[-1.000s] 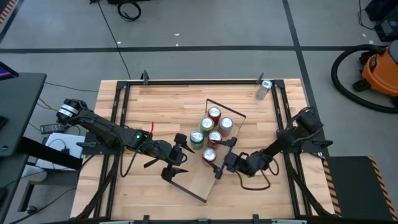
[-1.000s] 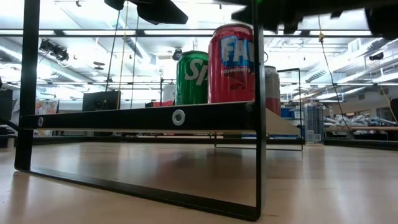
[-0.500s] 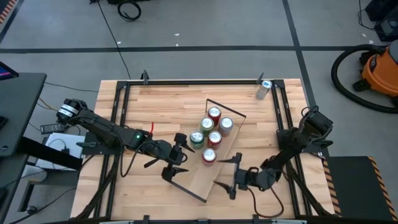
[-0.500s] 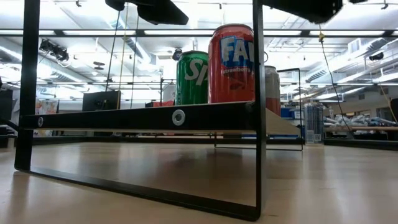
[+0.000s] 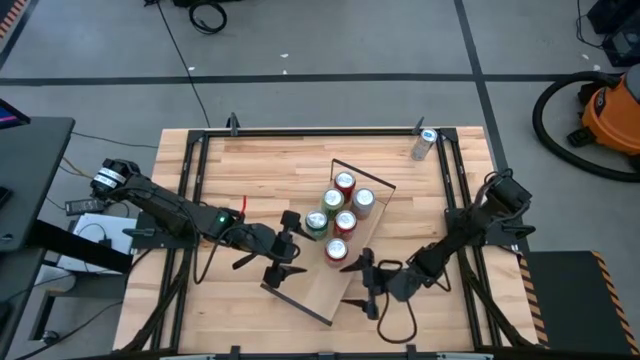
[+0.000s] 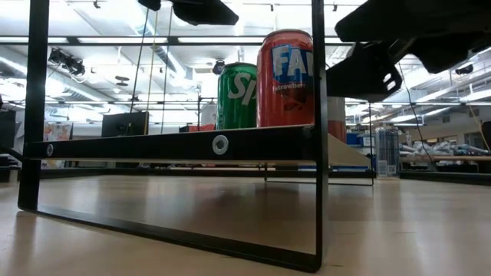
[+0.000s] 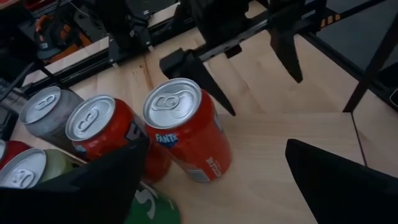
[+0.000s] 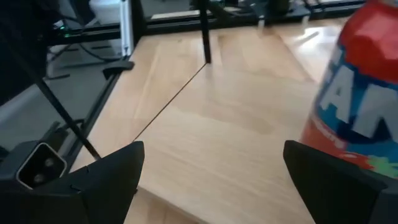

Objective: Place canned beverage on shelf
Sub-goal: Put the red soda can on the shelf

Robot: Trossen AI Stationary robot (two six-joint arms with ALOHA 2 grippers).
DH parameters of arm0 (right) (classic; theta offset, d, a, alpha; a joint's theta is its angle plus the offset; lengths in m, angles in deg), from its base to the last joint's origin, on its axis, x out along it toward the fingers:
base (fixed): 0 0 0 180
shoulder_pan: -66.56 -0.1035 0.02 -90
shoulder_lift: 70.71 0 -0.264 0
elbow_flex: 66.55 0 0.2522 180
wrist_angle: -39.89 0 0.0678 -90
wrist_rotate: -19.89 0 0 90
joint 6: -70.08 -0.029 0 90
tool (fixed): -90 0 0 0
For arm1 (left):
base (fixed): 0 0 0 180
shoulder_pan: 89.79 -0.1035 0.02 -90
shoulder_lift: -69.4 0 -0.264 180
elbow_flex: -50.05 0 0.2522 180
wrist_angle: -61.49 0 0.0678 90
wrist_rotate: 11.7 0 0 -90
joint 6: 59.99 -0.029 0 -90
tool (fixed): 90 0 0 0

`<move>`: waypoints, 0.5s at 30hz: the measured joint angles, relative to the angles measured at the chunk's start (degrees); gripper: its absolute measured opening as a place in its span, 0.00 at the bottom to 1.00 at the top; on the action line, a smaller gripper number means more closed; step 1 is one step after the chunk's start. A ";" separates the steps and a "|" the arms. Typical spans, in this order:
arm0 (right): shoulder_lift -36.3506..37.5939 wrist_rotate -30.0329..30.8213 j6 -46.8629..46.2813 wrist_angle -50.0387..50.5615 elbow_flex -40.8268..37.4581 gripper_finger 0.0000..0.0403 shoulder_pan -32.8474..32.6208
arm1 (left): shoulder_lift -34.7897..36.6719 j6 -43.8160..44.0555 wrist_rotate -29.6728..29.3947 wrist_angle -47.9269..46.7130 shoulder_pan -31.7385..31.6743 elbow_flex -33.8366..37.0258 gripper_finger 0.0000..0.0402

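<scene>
While I watch from above, my right pincer hangs spread and empty over the shelf's bare near end, just beside the nearest red can. My left pincer is also spread, empty, at the shelf's other long edge by the green can. Six cans stand on the shelf; a seventh can stands well beyond it, at the surface's far corner.
</scene>
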 joint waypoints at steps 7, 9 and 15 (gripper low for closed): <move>0.00 -3.05 -0.89 3.47 0.00 0.97 2.57 | 0.00 0.00 -0.03 0.00 -0.02 0.00 0.99; 0.00 -3.19 -1.35 4.58 0.00 0.96 3.06 | 0.00 0.00 -0.03 0.00 -0.02 0.00 0.99; 0.00 -3.16 -1.27 5.69 0.00 0.93 4.24 | 0.01 0.02 -0.05 -0.04 -0.01 0.00 0.99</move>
